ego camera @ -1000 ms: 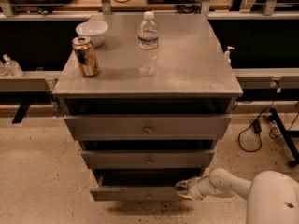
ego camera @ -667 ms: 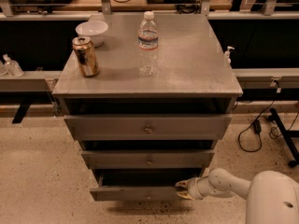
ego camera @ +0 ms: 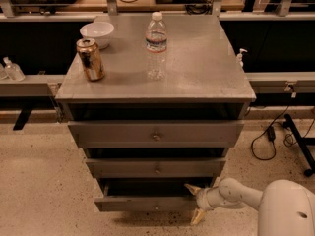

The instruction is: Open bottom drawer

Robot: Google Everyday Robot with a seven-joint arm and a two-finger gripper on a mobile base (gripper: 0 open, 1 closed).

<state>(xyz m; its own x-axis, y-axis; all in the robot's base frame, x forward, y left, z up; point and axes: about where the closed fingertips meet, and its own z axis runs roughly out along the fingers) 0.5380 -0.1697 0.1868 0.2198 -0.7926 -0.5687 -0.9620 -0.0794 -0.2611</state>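
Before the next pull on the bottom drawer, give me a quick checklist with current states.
1. Bottom drawer partly out: ok, a dark gap shows above its front.
2. Tool at the right end of that front, fingers spread above and below it: ok.
3. Firm hold on the front: no, the fingers are open.
4. Tool below the middle drawer, not on it: ok.
5. Can, water bottle and bowl upright on the cabinet top: ok.
6. Floor cable apart from the arm: ok.
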